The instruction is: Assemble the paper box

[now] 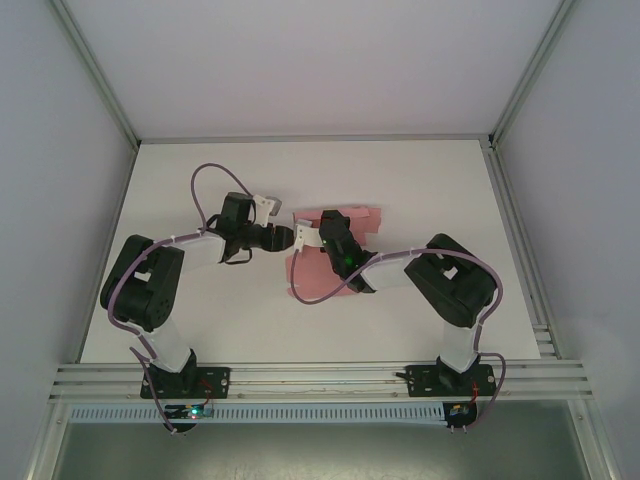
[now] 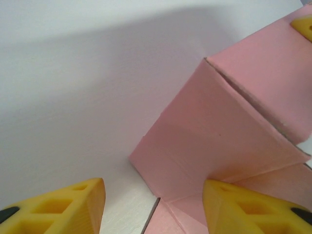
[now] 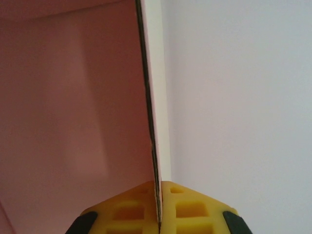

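Observation:
The pink paper box (image 1: 316,284) lies partly folded at the middle of the white table, much of it hidden under my right arm. My right gripper (image 1: 305,232) is shut on the edge of an upright pink panel (image 3: 73,97), which runs edge-on between its yellow fingers (image 3: 158,204). My left gripper (image 1: 285,237) faces it from the left, nearly tip to tip. Its jaws (image 2: 153,204) stand open, astride a corner of the folded pink card (image 2: 219,131). Its right finger (image 2: 253,209) lies over the card, and its left finger (image 2: 63,209) is over bare table.
The white table (image 1: 200,190) is bounded by aluminium rails (image 1: 310,138) at the back and sides, with plain walls behind them. A purple cable (image 1: 205,180) loops above the left arm. A yellow fingertip of the right gripper (image 2: 303,27) shows on the card.

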`<state>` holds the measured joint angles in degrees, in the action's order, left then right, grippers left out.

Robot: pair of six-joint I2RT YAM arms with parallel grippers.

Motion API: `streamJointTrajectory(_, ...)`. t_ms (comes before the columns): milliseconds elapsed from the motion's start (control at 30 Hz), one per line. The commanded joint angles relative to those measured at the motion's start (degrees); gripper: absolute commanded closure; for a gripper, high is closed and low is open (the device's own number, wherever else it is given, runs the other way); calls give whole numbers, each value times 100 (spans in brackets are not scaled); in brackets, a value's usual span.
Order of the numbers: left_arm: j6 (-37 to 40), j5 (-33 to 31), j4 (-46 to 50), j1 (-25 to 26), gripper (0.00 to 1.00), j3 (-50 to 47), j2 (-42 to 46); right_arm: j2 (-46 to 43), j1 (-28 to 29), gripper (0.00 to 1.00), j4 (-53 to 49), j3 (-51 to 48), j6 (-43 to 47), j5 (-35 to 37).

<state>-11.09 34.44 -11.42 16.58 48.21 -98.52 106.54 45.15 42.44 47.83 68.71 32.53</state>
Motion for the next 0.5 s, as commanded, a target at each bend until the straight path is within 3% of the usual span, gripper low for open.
streamJointTrajectory(0,198,264,-502,165,45,-172,34,-163,86,100,-145,-89,-156,-143)
streamJointTrajectory(467,395,828,-741,237,42,-417,98,-294,55,100,-860,20,-270,-310)
